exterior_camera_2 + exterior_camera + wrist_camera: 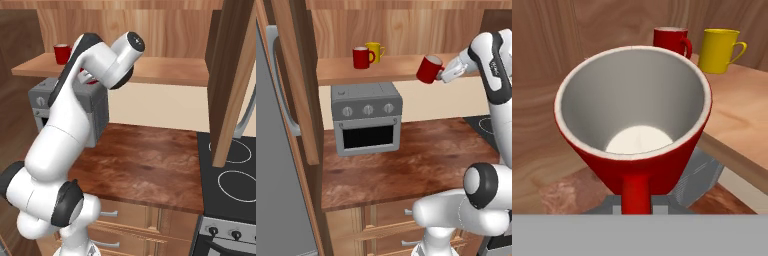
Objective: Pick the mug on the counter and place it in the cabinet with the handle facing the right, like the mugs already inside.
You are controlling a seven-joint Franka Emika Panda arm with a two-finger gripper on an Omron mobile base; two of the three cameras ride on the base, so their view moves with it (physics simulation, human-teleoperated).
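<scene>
Tool (442, 75) clamped on the red mug (429, 69), gripping at the handle (635, 194) side, fingertips themselves hidden beneath the cup. Carried tilted in the air just off the front edge of the cabinet (406, 25) shelf board (391, 70), open mouth toward the hand camera, pale inside showing. Held high and clear of the tabletop (416, 155) and the grey toaster oven (366, 117) below, evidently for a level approach onto the shelf. Farther along the board, a second red mug (362, 57) and a yellow mug (374, 51) standing upright, handles to the right, setting the pattern to match. Placement not yet made; righting the mug likely needed first.
</scene>
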